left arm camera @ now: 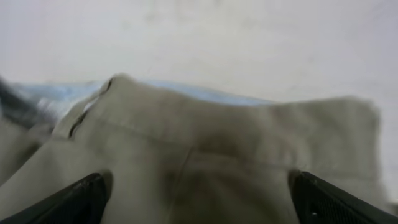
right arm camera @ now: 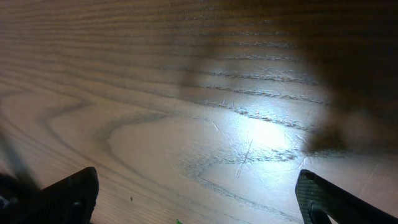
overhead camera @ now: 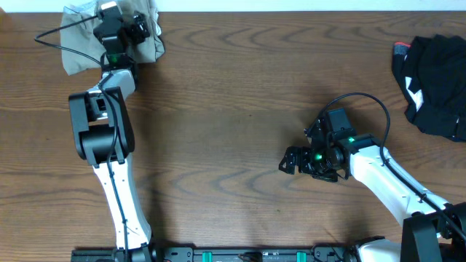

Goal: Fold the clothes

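Observation:
A light khaki-grey garment (overhead camera: 77,55) lies bunched at the table's far left corner. It fills the lower part of the left wrist view (left arm camera: 205,124), showing a seam and a folded edge. My left gripper (overhead camera: 128,26) is right over it. In the left wrist view its fingers (left arm camera: 199,190) are wide apart with the cloth lying between them, not pinched. A black garment with white stripes (overhead camera: 435,80) lies at the far right edge. My right gripper (overhead camera: 293,161) is open and empty over bare wood in the table's right middle; the right wrist view (right arm camera: 198,186) shows only table.
The wooden table (overhead camera: 233,94) runs between the two garments. A black cable (overhead camera: 54,40) loops from the left arm over the khaki garment's left side. A white wall lies beyond the table's far edge (left arm camera: 249,37).

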